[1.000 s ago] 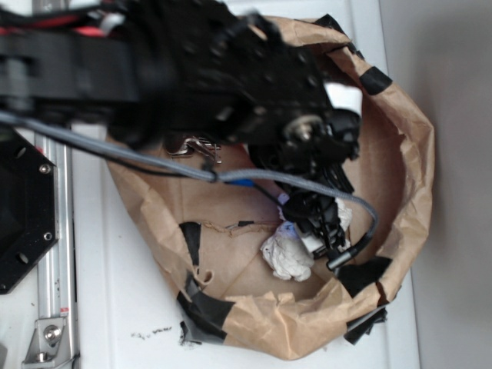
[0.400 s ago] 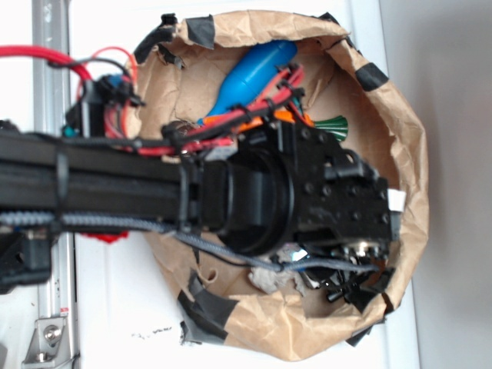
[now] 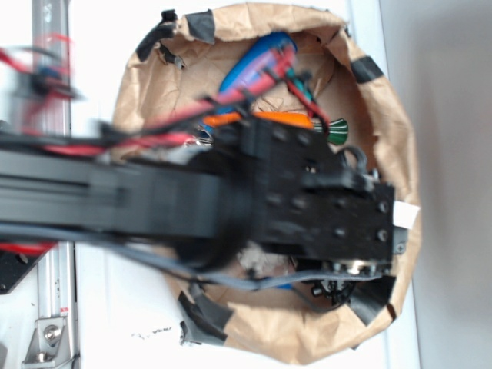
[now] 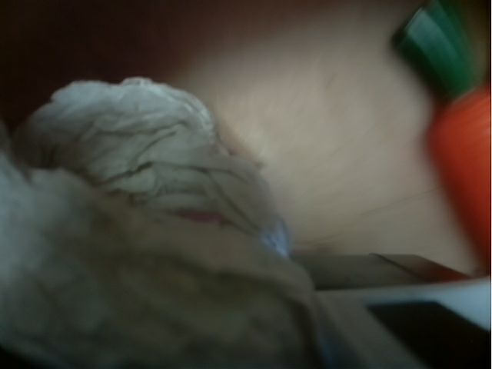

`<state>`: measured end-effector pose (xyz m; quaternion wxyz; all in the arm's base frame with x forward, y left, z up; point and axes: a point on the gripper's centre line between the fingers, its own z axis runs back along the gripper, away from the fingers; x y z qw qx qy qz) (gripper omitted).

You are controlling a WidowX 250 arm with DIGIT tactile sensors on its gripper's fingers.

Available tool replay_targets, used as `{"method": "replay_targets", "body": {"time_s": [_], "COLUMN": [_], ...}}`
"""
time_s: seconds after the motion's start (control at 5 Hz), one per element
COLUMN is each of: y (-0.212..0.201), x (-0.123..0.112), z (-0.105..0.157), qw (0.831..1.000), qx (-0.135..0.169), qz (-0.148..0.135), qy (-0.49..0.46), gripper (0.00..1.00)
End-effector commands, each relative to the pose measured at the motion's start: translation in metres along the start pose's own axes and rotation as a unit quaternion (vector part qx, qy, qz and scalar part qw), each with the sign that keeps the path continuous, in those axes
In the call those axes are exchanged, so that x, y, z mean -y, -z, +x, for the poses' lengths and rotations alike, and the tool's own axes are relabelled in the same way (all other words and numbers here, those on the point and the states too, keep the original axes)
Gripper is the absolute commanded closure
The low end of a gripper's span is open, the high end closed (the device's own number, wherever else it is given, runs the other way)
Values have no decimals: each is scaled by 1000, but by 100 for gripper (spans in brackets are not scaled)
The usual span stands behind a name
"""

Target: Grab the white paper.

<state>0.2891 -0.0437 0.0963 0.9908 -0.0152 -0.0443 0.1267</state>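
Note:
The white paper (image 4: 146,177), a crumpled wad, fills the left half of the wrist view, very close to the camera. In the exterior view only a small bit of the paper (image 3: 256,261) shows under my black arm. My gripper (image 3: 332,289) hangs low at the near wall of the brown paper bowl (image 3: 403,154), just right of the wad. Its jaws are hidden by the arm and the blur. A pale and dark edge (image 4: 419,311) shows at the lower right of the wrist view.
An orange toy carrot (image 3: 269,119) with a green top (image 3: 335,129) lies in the bowl and shows in the wrist view (image 4: 465,161). A blue toy (image 3: 254,65) lies at the far side. Black tape patches (image 3: 201,311) line the rim.
My arm has swung across the bowl and now covers most of it. The white paper, plainly seen a second ago, is nearly hidden under the arm.

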Motion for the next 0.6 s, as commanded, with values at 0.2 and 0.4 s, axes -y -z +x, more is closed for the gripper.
{"method": "replay_targets", "body": {"time_s": [0.2,0.4], "y": [-90,-87], "x": [-78,-73], "z": [9,5], "qw": [992,993], "qx": [104,96], "qz": [-22,-15], "qy": [65,69], "gripper": [100,100]}}
